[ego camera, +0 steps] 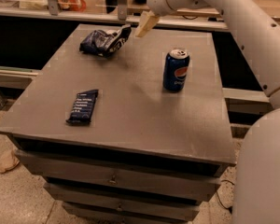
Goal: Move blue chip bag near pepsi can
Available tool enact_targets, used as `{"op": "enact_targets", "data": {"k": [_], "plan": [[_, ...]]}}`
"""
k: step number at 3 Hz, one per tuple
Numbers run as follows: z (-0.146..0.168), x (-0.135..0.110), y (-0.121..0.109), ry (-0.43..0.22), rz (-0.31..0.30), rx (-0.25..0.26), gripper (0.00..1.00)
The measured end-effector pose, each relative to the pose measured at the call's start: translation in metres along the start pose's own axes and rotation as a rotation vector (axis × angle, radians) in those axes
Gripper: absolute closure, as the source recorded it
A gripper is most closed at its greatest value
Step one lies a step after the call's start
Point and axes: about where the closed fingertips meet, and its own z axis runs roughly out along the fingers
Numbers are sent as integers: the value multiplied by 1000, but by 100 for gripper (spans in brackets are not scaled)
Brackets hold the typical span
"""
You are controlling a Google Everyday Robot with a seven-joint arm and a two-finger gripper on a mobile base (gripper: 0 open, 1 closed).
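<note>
While a bar wrapper [82, 107] lies well left of the claw [146, 24], the blue chip bag [105, 41] rests on the worktop [130, 120] just left of it, ungrasped. How open the claw is, I cannot tell. Right of it and nearer stands the pepsi can [176, 70]. This looks like the approach; next, shift left and descend onto the bag.

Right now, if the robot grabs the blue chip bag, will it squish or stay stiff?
Probably squish: the blue chip bag looks crumpled and puffy, so it should dent easily. It is likely light for its size, and the shiny foil may slip a bit. The tool hangs close beside it, above the back edge of the table.
</note>
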Motion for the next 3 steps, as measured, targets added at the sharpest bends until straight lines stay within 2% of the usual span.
{"op": "enact_targets", "data": {"k": [1, 2, 3], "plan": [[7, -6, 3, 36, -81, 14, 0], [8, 3, 3, 87, -129, 40, 0], [11, 5, 3, 33, -115, 68, 0]]}}
